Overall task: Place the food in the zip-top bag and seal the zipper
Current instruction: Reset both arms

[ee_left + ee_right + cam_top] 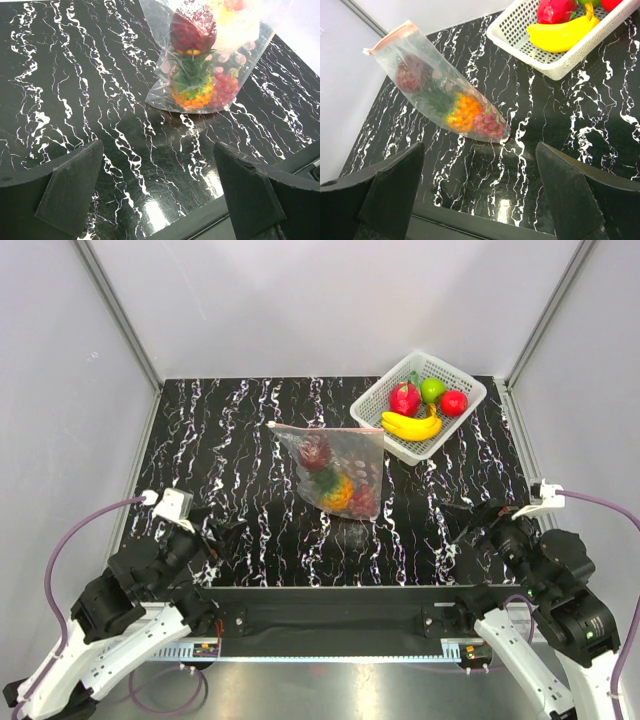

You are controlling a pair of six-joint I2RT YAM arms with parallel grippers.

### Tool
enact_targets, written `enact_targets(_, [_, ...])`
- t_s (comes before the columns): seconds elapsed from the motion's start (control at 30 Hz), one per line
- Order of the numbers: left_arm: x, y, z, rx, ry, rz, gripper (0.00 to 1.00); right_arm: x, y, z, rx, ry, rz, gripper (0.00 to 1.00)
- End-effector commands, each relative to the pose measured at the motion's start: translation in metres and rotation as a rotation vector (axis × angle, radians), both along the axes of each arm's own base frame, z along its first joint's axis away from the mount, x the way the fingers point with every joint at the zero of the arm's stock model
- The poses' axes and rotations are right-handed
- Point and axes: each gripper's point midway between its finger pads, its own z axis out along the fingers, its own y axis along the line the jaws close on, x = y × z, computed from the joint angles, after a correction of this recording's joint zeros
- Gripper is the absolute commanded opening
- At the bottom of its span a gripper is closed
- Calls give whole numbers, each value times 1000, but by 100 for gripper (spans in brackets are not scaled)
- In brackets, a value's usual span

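On the table (220, 440), the white basket holds the food (338, 492); end effectors (160, 195) (480, 195) wide.

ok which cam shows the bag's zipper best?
Right wrist: the pink zipper runs along the mouth of the bag at upper left, close and clearly coloured. Top external shows the zipper full length, but thin and faint. Left wrist crops the bag at the frame's top, so the zipper is out of view.
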Motion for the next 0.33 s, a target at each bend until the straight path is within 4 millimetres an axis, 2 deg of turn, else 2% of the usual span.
enact_targets(0.0, [1,-8,11,-43,-18,-24,99,4,5,-3,-15,20,19,100])
enact_targets(0.3, [1,-14,7,-38,-4,-44,99,9,11,-8,-20,44,39,100])
